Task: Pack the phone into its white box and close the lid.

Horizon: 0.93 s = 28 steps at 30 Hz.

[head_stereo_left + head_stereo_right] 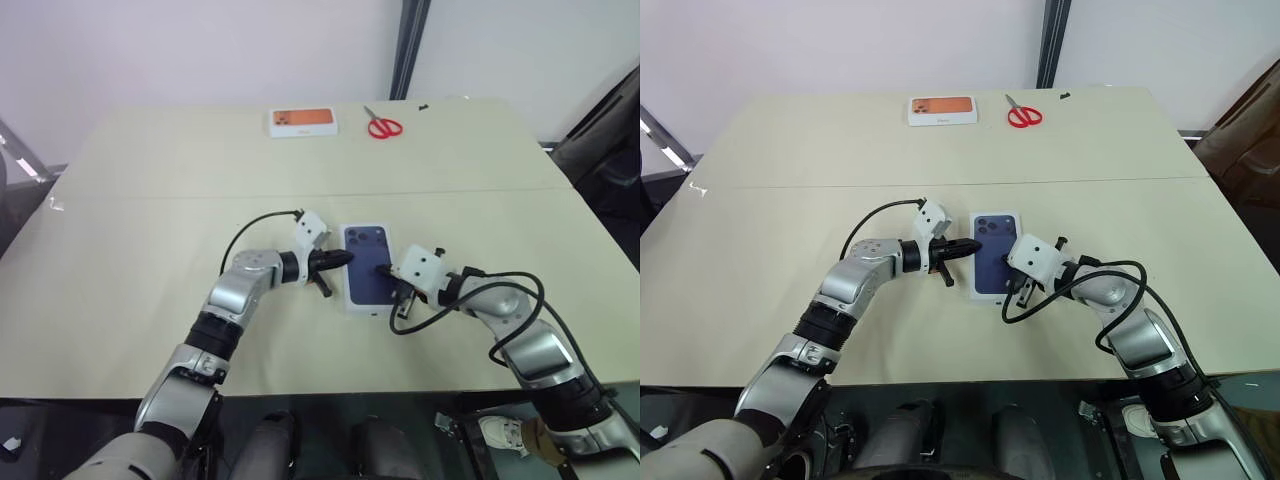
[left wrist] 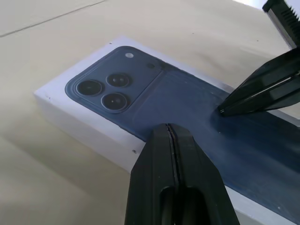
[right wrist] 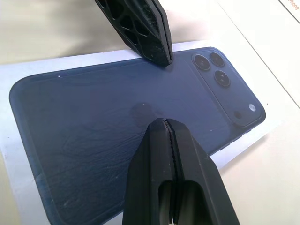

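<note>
The white box [image 1: 352, 300] stands closed in the middle of the table. Its lid [image 1: 371, 268] is on top and bears a dark navy phone picture with a camera cluster [image 2: 105, 88] at the far corner. The phone itself is hidden. My left gripper [image 1: 345, 258] comes in from the left, shut, its tip resting on the lid's left edge near the cameras. My right gripper [image 1: 384, 268] comes in from the right, shut, its tip pressing on the middle of the lid [image 3: 93, 122]. The two tips stand a short way apart and hold nothing.
At the table's far edge lie a small white carton with an orange phone picture [image 1: 302, 121] and red-handled scissors [image 1: 382, 127]. A seam [image 1: 150, 195] crosses the tabletop behind the box.
</note>
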{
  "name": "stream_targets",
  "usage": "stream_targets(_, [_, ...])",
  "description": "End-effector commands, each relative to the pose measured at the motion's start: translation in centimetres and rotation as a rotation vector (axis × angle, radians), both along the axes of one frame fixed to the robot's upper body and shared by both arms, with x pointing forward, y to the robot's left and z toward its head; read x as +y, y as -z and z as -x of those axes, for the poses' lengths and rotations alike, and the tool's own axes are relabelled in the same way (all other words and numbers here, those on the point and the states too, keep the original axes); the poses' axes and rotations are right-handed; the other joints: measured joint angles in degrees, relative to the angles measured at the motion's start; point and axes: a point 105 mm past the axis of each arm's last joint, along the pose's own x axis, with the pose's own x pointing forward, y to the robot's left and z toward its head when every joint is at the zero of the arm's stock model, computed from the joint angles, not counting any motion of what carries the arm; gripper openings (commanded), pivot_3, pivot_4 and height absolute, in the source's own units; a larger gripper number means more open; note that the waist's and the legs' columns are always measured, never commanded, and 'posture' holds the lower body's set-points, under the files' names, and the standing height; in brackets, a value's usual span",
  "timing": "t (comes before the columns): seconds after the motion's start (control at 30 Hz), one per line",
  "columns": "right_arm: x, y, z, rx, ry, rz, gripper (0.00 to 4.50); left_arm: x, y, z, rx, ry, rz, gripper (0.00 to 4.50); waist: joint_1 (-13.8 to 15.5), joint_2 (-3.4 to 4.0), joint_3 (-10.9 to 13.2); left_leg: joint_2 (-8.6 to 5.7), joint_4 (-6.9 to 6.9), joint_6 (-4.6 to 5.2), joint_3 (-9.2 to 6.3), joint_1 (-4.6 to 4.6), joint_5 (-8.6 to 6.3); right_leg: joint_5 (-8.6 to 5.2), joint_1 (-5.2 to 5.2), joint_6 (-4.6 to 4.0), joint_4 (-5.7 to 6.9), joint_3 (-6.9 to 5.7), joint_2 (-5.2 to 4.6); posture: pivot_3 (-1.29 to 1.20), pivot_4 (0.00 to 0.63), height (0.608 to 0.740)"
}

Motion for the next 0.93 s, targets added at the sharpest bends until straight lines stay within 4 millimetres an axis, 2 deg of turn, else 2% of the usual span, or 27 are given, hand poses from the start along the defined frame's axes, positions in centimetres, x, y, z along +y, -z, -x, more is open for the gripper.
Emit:
stream_targets(0.03, [-0.8,-0.4,-0.3,0.075,0.066,-0.115,0.26,1.7,0.6,0.3,0.085,-0.017,0.04,0.26,-0.09,0.0,0.0,0.0,-0.01,0.0,-0.01,0.0,0.0,0.0,0.0,0.0,0.0,0.0,0.0,0.0,0.15,0.734])
stream_targets(0.1, [-1.0,-1.6,-0.8,0.087,0.096,-0.215,0.83,2.5,-0.3,0.4,0.04,-0.019,0.055,0.84,-0.15,-0.01,0.01,0.01,-0.01,0.0,-0.01,0.0,0.0,0.0,0.0,0.0,0.0,0.0,0.0,0.0,0.15,0.734])
stream_targets(0.3, [-1.7,-4.0,-1.9,0.046,0.112,-0.315,3.72,5.9,-3.2,0.6,-0.035,-0.045,0.101,3.7,-0.21,0.02,0.05,0.01,-0.06,-0.01,0.0,-0.19,0.01,0.0,-0.28,0.0,0.07,0.04,0.0,0.0,0.15,0.734])
stream_targets(0.33, [-1.8,-4.2,-1.9,0.039,0.106,-0.316,4.35,6.7,-3.6,0.3,-0.05,-0.075,0.109,4.31,-0.11,0.02,0.05,0.01,-0.04,-0.08,-0.01,-0.32,0.05,0.0,-0.42,0.0,0.1,0.03,0.0,0.0,0.15,0.734])
stream_targets(0.37, [-2.0,-4.5,-2.0,0.017,0.107,-0.31,4.48,7.5,-3.9,0.3,-0.064,-0.089,0.096,4.46,-0.04,0.02,0.05,0.01,-0.02,-0.17,-0.01,-0.4,0.11,0.0,-0.48,0.0,0.11,0.03,-0.01,0.0,0.15,0.734])
stream_targets(0.5, [-2.8,-5.7,-2.0,0.028,0.088,-0.381,4.48,9.5,-4.9,0.8,-0.079,-0.095,0.097,4.46,-0.02,0.02,0.05,-0.02,0.01,-0.26,0.0,-0.53,0.16,0.0,-0.59,0.0,0.11,0.02,-0.03,0.0,0.15,0.734])
stream_targets(0.57, [-3.4,-6.0,-1.4,-0.02,0.059,-0.349,4.48,10.9,-4.9,1.5,-0.108,-0.1,0.075,4.46,-0.15,0.03,0.05,-0.01,0.01,-0.26,0.0,-0.57,0.16,0.0,-0.63,0.0,0.13,0.02,-0.04,0.0,0.15,0.734])
stream_targets(0.7, [-4.5,-6.6,0.3,-0.026,0.028,-0.394,4.48,13.6,-3.1,3.0,-0.06,-0.138,0.025,4.46,-0.24,0.04,0.06,0.01,-0.07,-0.25,0.01,-0.58,0.15,0.0,-0.69,0.0,0.12,0.04,-0.03,0.0,0.15,0.734])
stream_targets(0.83, [-6.0,-5.7,2.1,-0.019,0.048,-0.321,4.48,16.1,-1.8,4.1,-0.032,-0.228,0.011,4.46,0.06,0.06,0.06,0.02,-0.06,-0.03,0.01,-0.58,0.02,0.01,-0.67,-0.01,0.12,0.05,-0.04,0.0,0.15,0.734])
stream_targets(0.93, [-8.2,-4.9,3.1,-0.003,0.102,-0.27,4.48,17.7,-1.8,5.0,-0.041,-0.275,0.006,4.46,0.18,0.06,0.07,0.0,-0.02,0.02,0.0,-0.59,-0.01,0.01,-0.64,-0.01,0.11,0.03,-0.08,0.0,0.15,0.734])
